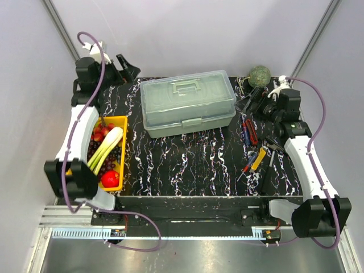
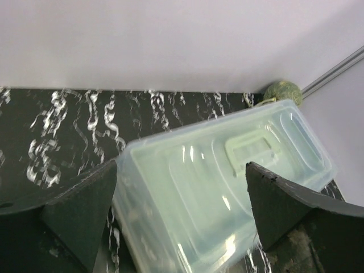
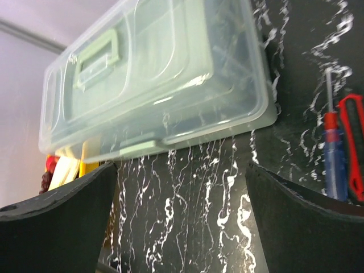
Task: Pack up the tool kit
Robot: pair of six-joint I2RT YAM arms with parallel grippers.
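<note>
The pale grey-green toolbox stands closed at the back middle of the black marbled table, handle flat on its translucent lid. It also shows in the left wrist view and the right wrist view. Small hand tools lie to its right: a red-handled tool and a blue screwdriver, also seen in the right wrist view, and yellow and blue-handled tools. My left gripper is open and empty off the box's back left corner. My right gripper is open and empty beside the box's right end.
A yellow tray of produce, with a leek, grapes and a red fruit, sits at the left edge. A round green fruit lies at the back right corner, also in the left wrist view. White walls close in the back.
</note>
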